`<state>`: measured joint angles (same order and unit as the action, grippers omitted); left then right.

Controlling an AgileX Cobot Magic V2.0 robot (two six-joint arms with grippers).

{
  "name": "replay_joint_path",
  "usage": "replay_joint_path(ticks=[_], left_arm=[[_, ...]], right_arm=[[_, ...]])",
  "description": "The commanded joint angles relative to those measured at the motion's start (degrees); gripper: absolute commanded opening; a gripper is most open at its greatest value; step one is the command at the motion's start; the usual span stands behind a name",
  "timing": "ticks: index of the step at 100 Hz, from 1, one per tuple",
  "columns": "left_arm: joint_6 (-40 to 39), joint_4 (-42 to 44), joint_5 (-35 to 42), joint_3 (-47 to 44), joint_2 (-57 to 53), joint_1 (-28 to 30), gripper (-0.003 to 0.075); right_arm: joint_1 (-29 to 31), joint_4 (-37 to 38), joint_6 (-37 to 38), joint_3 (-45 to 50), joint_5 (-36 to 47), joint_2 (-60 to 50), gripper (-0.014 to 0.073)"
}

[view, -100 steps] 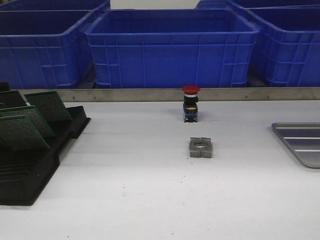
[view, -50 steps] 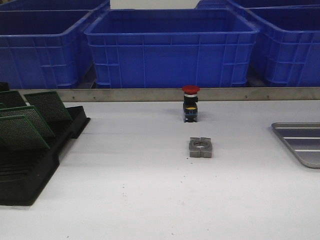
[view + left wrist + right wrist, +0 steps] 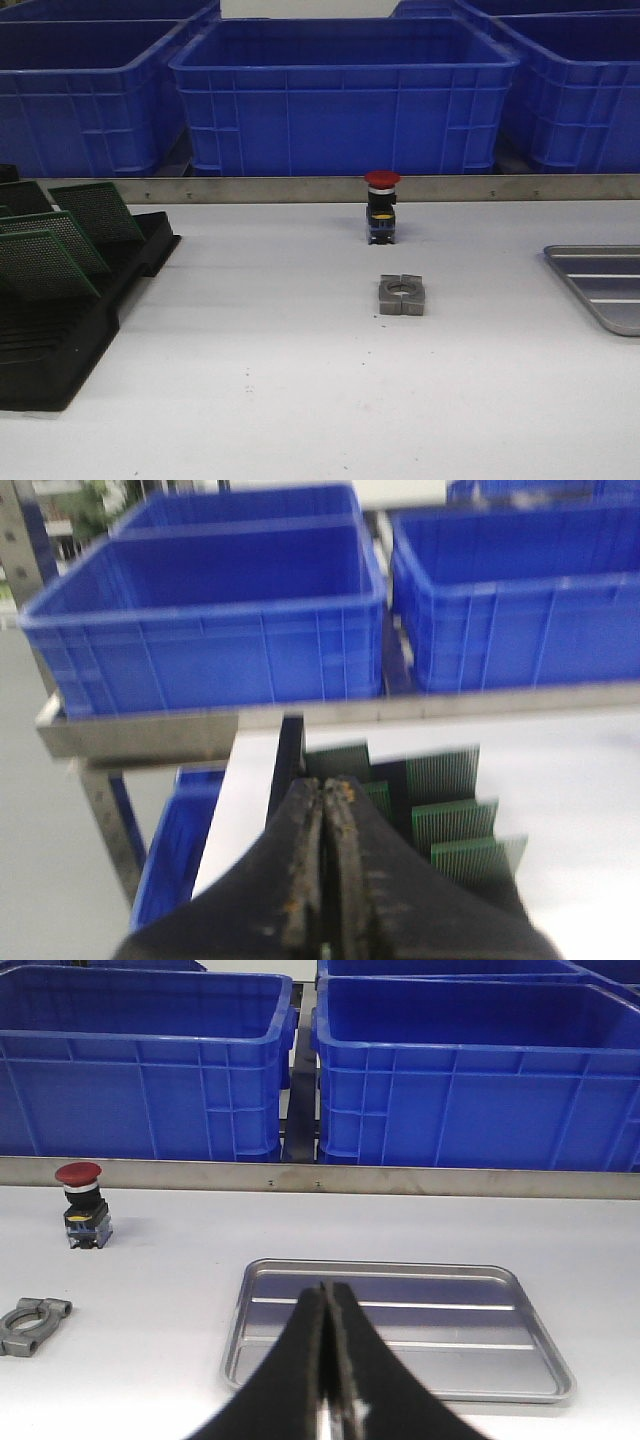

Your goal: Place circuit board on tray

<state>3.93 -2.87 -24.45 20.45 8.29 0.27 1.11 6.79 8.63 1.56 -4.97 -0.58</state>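
Observation:
Several green circuit boards [image 3: 60,245] stand tilted in a black slotted rack [image 3: 70,330] at the table's left; they also show in the left wrist view [image 3: 450,810]. My left gripper [image 3: 325,785] is shut and empty, hovering on the near side of the rack. The grey metal tray [image 3: 605,285] lies at the right edge of the table and is empty; it fills the middle of the right wrist view [image 3: 400,1330]. My right gripper [image 3: 327,1288] is shut and empty above the tray's near edge. Neither gripper shows in the front view.
A red-capped push button [image 3: 381,207] stands mid-table, and a grey metal clamp block [image 3: 401,295] lies in front of it. Big blue bins [image 3: 340,95] line a shelf behind a metal rail [image 3: 300,189]. Another blue bin [image 3: 175,855] sits below the table's left edge.

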Motion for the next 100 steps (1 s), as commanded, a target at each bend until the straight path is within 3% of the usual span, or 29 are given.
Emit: replay_joint_path(ticks=[1,14,22,31,44,51,79,100], left_arm=[[-0.6,0.9,-3.7,5.9,6.1,0.0,-0.0017],[-0.4,0.9,-9.9,11.4,14.1,0.0,-0.0015],[5.3,-0.1,-12.6,14.1,19.1,-0.1,0.0018],[13.8,-3.1,-13.3,16.1,23.6,-0.1,0.0111],[31.7,-7.9,-13.8,18.3,29.2,-0.1,0.0314],[41.1,-9.2,-14.3,18.9,32.0,-0.1,0.0361],[73.2,-10.3,-14.2,18.9,43.3,-0.1,0.0359],[78.5,-10.3,-13.6,18.9,52.2,-0.1,0.0359]], right_arm=[[0.4,0.8,-0.1,0.1,4.3,-1.2,-0.0060],[0.4,0.8,-0.1,0.1,4.3,-1.2,-0.0060],[0.4,0.8,-0.1,0.1,4.3,-1.2,-0.0060],[0.4,0.8,-0.1,0.1,4.3,-1.2,-0.0060],[0.4,0.8,-0.1,0.1,4.3,-1.2,-0.0060],[0.4,0.8,-0.1,0.1,4.3,-1.2,-0.0060],[0.4,0.8,-0.1,0.1,4.3,-1.2,-0.0060],[0.4,0.8,-0.1,0.1,4.3,-1.2,-0.0060]])
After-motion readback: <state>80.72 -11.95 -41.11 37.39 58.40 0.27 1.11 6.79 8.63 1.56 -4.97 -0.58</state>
